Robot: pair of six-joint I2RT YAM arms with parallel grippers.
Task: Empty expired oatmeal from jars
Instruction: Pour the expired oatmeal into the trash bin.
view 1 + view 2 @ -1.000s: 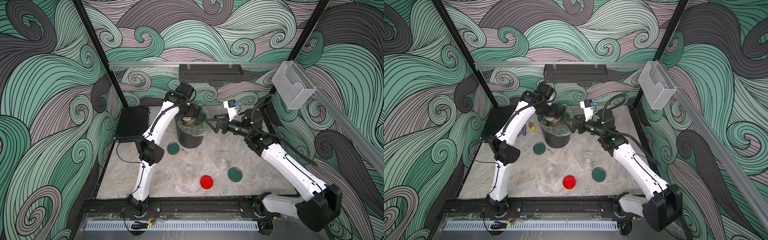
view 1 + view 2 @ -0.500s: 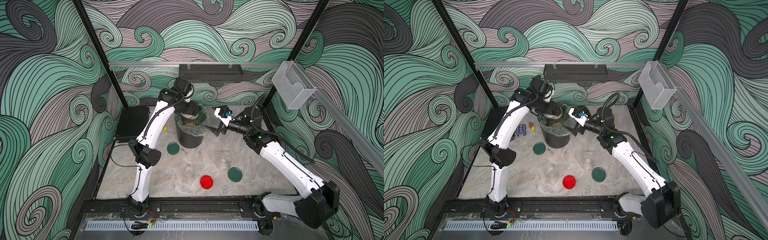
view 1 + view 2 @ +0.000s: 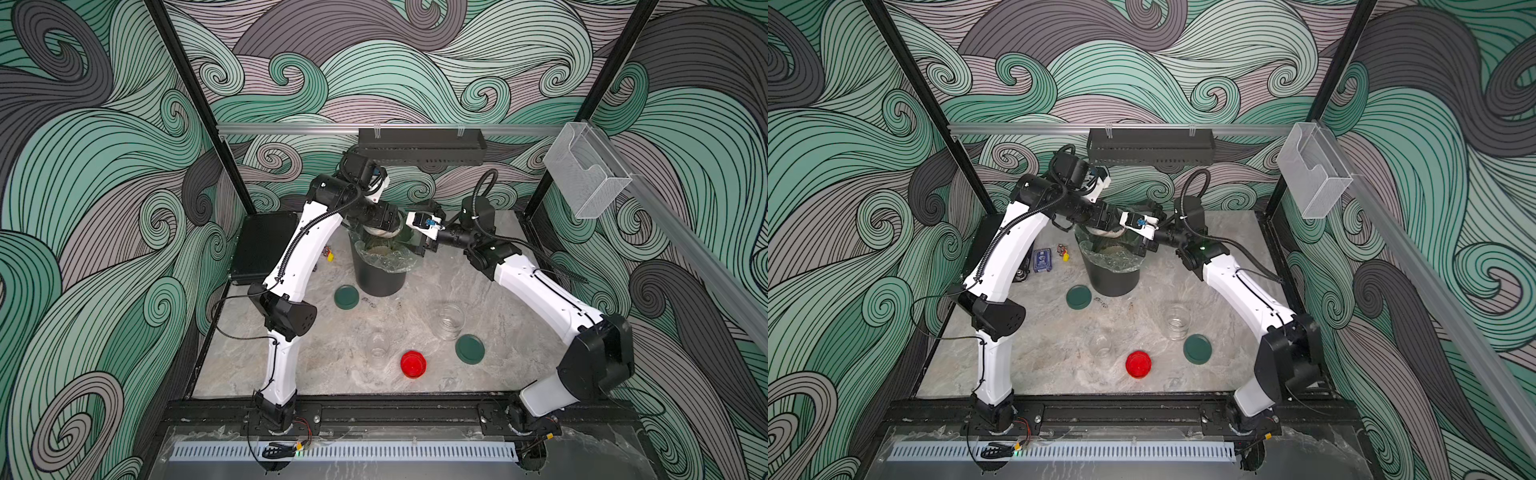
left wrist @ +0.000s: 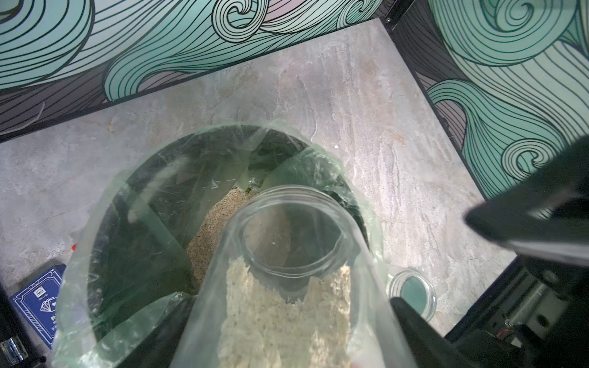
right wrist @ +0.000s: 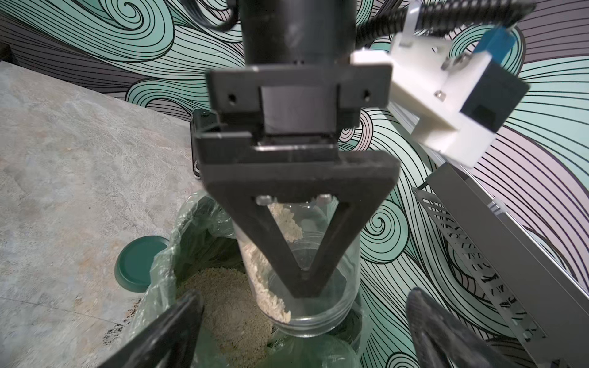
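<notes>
Right wrist view: left gripper holds jar tilted over bin rim, right gripper wide.

Frame centre: left end effector holds tilted clear glass jar above black liner-fitted bin. Lower centre, grey marble bench: two empty glass jars, round red lid, dark green lids.
</notes>
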